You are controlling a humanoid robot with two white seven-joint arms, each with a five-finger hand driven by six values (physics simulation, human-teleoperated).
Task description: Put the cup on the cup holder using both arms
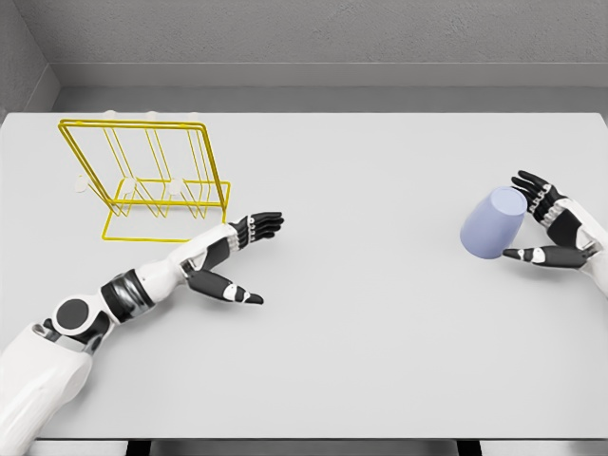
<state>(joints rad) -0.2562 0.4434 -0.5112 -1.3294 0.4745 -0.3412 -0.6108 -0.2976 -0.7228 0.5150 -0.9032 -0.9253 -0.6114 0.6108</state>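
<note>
A lavender cup stands upside down on the grey table at the right, its narrower end pointing up. My right hand is open just right of it. The fingers reach behind the cup's upper end and the thumb runs along its lower edge; I cannot tell whether they touch it. The yellow wire cup holder stands at the back left with white-tipped pegs. My left hand is open over the table, right of the holder's front corner, palm toward the cup and holding nothing.
The grey table spans the whole view, with a wide stretch of tabletop between my two hands. A grey wall runs behind its far edge. The table's front edge lies along the bottom of the picture.
</note>
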